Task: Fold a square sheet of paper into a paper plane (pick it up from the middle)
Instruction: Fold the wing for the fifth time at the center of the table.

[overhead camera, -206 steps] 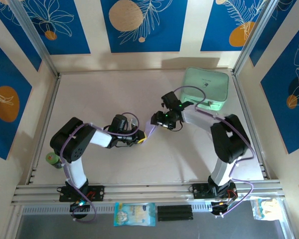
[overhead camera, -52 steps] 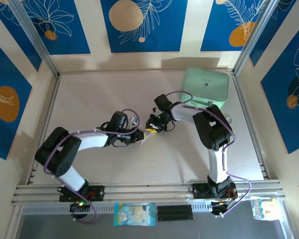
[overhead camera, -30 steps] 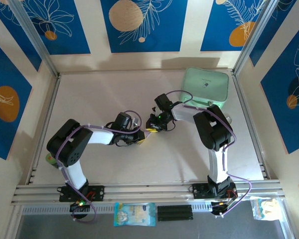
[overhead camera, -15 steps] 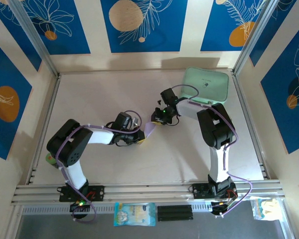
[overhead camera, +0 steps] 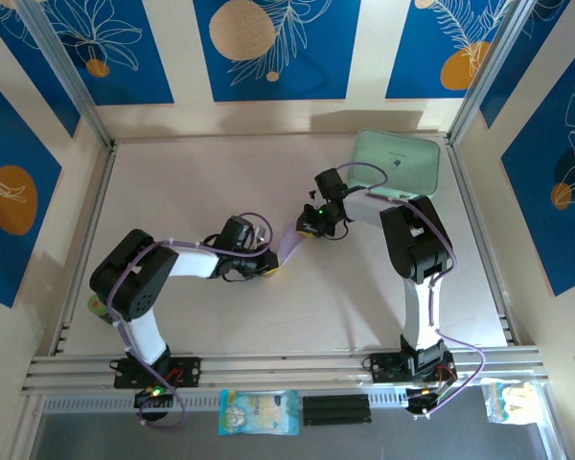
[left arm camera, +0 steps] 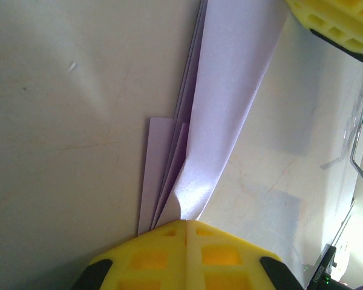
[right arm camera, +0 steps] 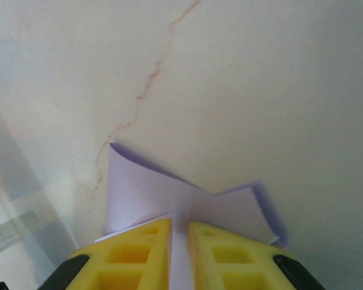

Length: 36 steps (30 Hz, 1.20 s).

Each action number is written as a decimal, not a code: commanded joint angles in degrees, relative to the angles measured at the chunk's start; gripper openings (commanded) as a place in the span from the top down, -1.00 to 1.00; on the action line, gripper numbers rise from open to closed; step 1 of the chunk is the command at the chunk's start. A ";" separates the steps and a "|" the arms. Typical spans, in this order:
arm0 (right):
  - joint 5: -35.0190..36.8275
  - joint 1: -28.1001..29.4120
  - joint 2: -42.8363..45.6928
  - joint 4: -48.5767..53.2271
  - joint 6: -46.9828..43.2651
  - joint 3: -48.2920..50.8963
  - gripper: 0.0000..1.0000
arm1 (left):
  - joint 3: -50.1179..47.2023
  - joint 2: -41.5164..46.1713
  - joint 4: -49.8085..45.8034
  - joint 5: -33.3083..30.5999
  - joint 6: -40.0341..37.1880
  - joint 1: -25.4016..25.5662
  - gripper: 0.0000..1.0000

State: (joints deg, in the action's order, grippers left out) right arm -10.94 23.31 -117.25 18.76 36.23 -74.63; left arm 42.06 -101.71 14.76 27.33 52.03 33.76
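A pale beige desk (overhead camera: 192, 192), walled by blue and cream panels printed with leaves and orange discs, carries a mint-green case (overhead camera: 398, 163) at the upper right of the overhead frame. The two arms reach in from the bottom edge and meet near the middle of the desk. Between them lies the sheet of paper (overhead camera: 289, 251), pale lilac and folded into a narrow strip of several layers that runs diagonally from lower left to upper right. The left claw (overhead camera: 268, 266) is clenched on the strip's lower end; in its wrist view the yellow fingers (left arm camera: 151, 254) press flat together with the creased paper (left arm camera: 224, 109) fanning out from their seam across the desk. The right claw (overhead camera: 308, 228) is closing on the upper end; in its wrist view the yellow fingers (right arm camera: 133, 251) leave only a thin slot, and the lilac paper (right arm camera: 163, 193) fills it and spreads beyond in two pointed flaps.
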 commanded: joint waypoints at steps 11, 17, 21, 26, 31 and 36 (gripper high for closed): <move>6.25 -6.09 1.37 -7.18 0.12 3.43 0.75 | -2.62 -2.44 -5.98 -2.37 -0.70 -0.23 1.00; 7.90 -4.09 9.99 -7.47 -2.48 4.57 0.75 | -1.68 -2.56 -6.40 -1.88 -1.13 -0.10 1.00; 8.19 0.72 15.30 -7.89 -2.00 9.06 0.77 | -1.28 -2.59 -6.59 -1.87 -1.31 -0.03 1.00; 6.71 7.63 17.54 -8.97 3.15 14.43 0.89 | -1.13 -2.42 -6.57 -1.91 -1.40 -0.01 1.00; 4.36 11.45 15.82 -9.88 7.76 15.40 1.00 | -1.02 -2.26 -6.60 -1.85 -1.49 0.04 1.00; 2.54 12.81 11.95 -10.50 9.59 14.34 1.00 | -1.00 -2.18 -6.50 -1.84 -1.49 -0.03 1.00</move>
State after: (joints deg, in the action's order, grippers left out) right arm -6.07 35.64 -103.46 8.56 43.46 -59.55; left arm 41.95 -101.82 15.64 26.52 52.01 33.76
